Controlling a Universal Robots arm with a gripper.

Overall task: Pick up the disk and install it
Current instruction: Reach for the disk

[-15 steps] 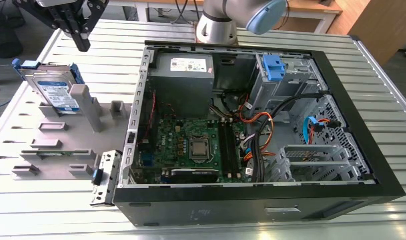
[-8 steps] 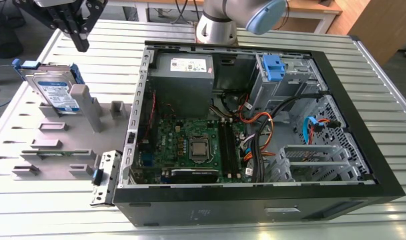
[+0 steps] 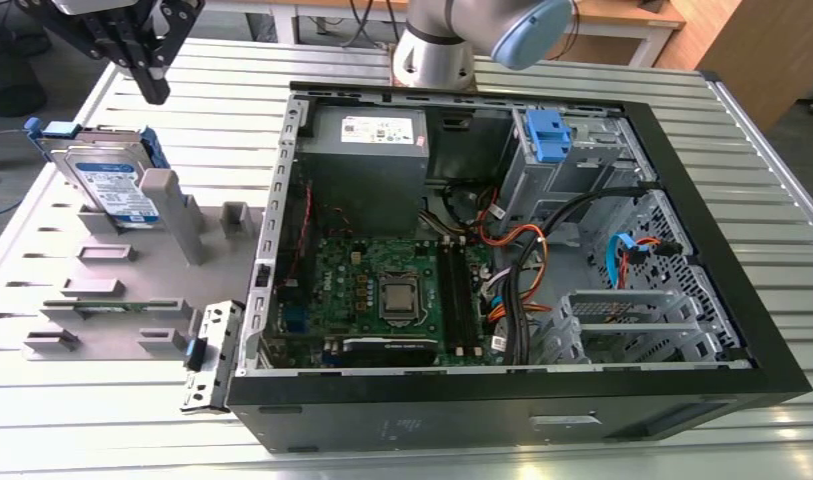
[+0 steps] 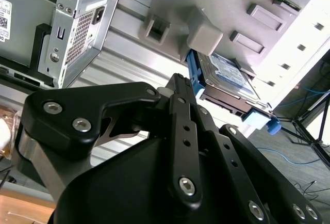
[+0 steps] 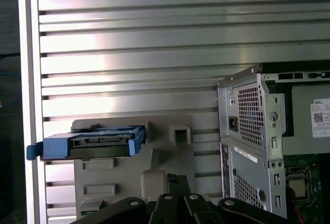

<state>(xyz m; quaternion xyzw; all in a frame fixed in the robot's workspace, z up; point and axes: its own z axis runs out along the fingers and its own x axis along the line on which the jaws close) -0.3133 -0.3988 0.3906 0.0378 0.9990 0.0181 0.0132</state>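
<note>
Flat silver metal hard drive with blue-and-white label and blue plastic side rails (image 3: 113, 188) stands on edge in the grey plastic holder plate (image 3: 119, 275) on the slatted metal bench (image 3: 219, 110), at the exterior view's left of the open black computer case (image 3: 513, 400). Black gripper (image 3: 154, 90) hangs above the drive, apart from it, closed and empty. Judgement: the drive is rigid, fairly heavy, smooth-faced and shock-sensitive. Best taken across the blue rails at the upper edge.
</note>
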